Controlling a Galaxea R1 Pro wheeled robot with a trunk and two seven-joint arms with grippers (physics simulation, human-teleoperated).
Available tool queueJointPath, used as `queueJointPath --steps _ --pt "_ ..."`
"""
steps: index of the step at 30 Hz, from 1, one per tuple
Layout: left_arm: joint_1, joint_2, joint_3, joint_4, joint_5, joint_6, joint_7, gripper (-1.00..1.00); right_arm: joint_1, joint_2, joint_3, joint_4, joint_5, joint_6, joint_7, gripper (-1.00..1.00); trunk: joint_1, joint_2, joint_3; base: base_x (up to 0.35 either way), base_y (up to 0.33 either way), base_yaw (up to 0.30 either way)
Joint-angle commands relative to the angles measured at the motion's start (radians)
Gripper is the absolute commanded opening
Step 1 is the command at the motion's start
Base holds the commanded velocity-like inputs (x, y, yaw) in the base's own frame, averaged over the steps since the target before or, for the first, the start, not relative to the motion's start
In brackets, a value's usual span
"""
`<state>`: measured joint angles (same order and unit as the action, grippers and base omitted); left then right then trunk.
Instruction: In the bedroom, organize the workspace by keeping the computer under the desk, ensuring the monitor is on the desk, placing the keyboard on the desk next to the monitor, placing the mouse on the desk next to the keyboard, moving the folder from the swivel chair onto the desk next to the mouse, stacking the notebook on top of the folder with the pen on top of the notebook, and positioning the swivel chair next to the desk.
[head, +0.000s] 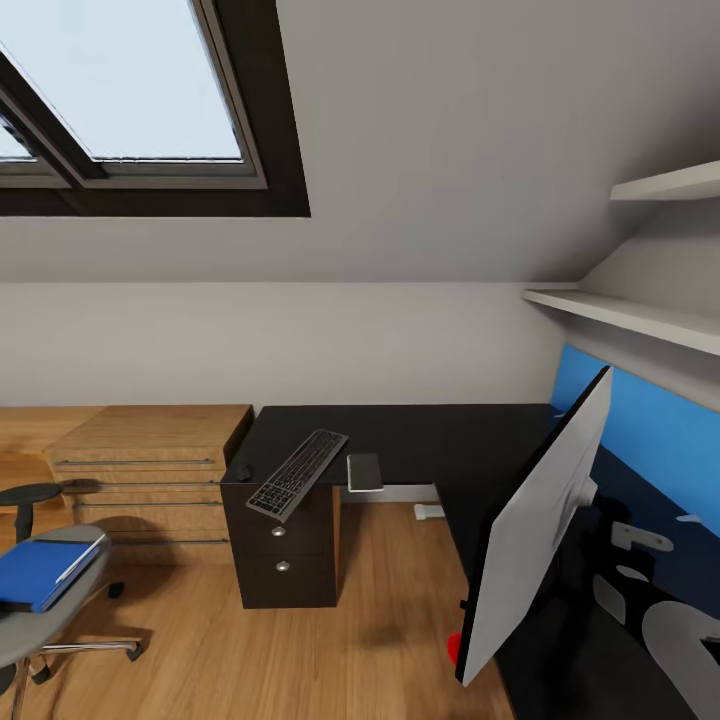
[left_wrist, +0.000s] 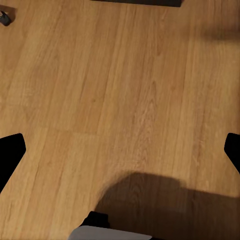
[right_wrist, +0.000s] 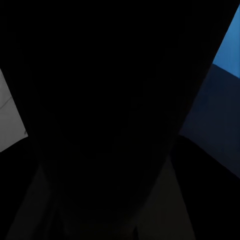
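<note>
The black desk (head: 420, 440) carries the keyboard (head: 297, 474), which lies askew and overhangs the front edge. The small mouse (head: 242, 470) is just to its left and the grey notebook (head: 365, 472) to its right at the edge. My right gripper holds the monitor (head: 540, 530) tilted over the desk's right wing, its pale face toward me. At the lower left, the blue folder (head: 38, 572) lies on the swivel chair (head: 70, 610). I cannot make out the pen, and the computer is out of view. My left gripper (left_wrist: 120, 150) is open above bare wooden floor. The right wrist view is dark, with both fingers showing at the lower left and right.
A light wooden chest (head: 150, 470) stands left of the desk's drawer unit (head: 280, 560). Two white shelves (head: 640, 318) and a blue wall panel (head: 650, 425) sit above the right wing. A small pale thing (head: 428, 511) lies on the floor under the desk. A skylight (head: 130, 90) is above.
</note>
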<state>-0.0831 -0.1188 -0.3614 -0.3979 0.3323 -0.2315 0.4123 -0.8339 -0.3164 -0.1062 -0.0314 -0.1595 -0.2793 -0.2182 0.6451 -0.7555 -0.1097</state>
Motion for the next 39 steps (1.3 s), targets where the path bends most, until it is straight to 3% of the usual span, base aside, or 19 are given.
queueJointPath --steps 1,8,23,39 --pt "-0.001 0.001 -0.009 0.001 0.009 -0.005 0.006 1.00 -0.001 0.000 -0.006 0.002 0.002 -0.003 0.003 -1.00 0.000 -0.001 -0.002 0.000 0.000 0.000" --pt "-0.001 0.000 -0.009 0.001 0.009 -0.005 0.006 1.00 -0.001 0.000 -0.006 0.001 0.002 -0.003 0.003 -1.00 0.000 -0.001 -0.002 -0.118 0.000 0.000" --pt "-0.001 0.000 -0.010 0.001 0.008 -0.004 0.006 1.00 -0.001 0.000 -0.003 0.002 0.002 -0.003 0.003 -1.00 0.000 -0.001 -0.002 -0.324 -0.008 0.000" --pt "-0.001 -0.001 -0.010 0.001 0.008 -0.003 0.006 1.00 0.000 0.002 -0.001 0.002 0.003 -0.003 0.003 -1.00 0.000 -0.001 -0.002 -0.262 -0.232 0.000"
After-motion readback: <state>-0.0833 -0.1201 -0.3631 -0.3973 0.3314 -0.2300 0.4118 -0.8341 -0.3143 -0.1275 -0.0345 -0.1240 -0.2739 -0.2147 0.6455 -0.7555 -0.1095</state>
